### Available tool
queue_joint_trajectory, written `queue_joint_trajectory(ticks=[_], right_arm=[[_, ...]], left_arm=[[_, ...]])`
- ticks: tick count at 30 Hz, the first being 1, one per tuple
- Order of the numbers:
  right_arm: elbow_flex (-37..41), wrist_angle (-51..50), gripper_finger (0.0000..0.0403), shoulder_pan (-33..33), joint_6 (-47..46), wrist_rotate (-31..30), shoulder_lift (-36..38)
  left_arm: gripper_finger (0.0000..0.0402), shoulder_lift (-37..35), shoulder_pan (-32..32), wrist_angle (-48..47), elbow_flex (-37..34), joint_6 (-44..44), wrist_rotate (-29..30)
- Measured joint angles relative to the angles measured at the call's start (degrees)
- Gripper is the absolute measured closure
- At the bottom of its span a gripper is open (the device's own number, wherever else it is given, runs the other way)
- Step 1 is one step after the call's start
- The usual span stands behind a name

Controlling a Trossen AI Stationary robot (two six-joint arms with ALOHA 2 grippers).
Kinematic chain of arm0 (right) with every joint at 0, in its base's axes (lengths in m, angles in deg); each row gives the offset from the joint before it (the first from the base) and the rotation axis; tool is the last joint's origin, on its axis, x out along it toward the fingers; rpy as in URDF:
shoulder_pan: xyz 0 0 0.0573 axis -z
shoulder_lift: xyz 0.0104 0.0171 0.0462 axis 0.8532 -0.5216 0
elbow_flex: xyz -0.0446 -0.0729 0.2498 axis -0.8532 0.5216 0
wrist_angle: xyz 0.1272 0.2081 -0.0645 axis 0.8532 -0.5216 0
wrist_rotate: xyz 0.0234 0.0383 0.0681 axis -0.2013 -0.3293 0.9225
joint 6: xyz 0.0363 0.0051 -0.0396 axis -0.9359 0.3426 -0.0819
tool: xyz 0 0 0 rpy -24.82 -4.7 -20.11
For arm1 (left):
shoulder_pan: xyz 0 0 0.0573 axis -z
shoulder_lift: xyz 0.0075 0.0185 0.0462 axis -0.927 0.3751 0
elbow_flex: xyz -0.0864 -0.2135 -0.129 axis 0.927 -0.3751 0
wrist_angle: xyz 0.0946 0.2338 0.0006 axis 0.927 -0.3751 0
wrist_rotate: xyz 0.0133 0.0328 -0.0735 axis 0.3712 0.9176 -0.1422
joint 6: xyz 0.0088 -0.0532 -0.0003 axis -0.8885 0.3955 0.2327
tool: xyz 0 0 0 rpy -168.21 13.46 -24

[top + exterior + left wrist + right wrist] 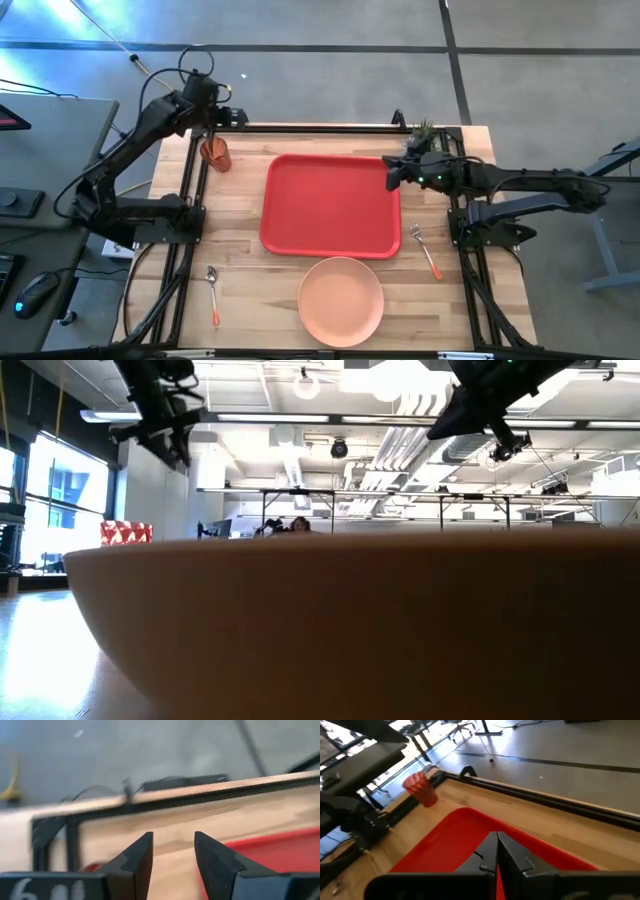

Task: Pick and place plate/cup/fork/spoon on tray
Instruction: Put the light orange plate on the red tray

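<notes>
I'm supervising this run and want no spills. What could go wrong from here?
The cup stands near the table's far-left edge; the open left pincer beside it could knock it off. The spoon and fork lie flat, so grasps may slip. The plate sits near the front edge.

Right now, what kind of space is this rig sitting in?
Likely an open-plan lab or workshop: exposed ceiling ducts and strip lights, rows of workbenches behind, and a desk with keyboard and mouse beside the wooden table.

In the low view the plate (330,630) fills the foreground, hiding the table and everything on it
</notes>
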Motion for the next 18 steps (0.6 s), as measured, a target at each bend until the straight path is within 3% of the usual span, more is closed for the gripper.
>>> queue_joint_trajectory(ticks=[3,6,9,13,18], right_arm=[[0.0,1.9,0.0402,0.0,0.0,1.4,-1.4],[0.0,1.8,0.0402,0.0,0.0,2.7,-2.4],[0.0,-0.6,0.0402,0.0,-0.9,2.6,-2.8],[0.0,-5.8,0.0402,0.0,-6.6,-2.3,-2.5],[0.0,-9.4,0.0402,0.7,-10.4,-5.0,-1.2]], left_arm=[[0.0254,1.0,-0.6,-2.3,0.0,3.8,-1.6],[0.0252,2.1,1.7,-0.6,0.0,5.6,-7.7],[0.0254,3.8,8.3,4.5,0.0,5.6,-12.9],[0.0259,6.4,19.5,12.0,0.1,1.6,-17.9],[0.0261,11.3,33.1,9.9,0.0,-2.3,-22.9]])
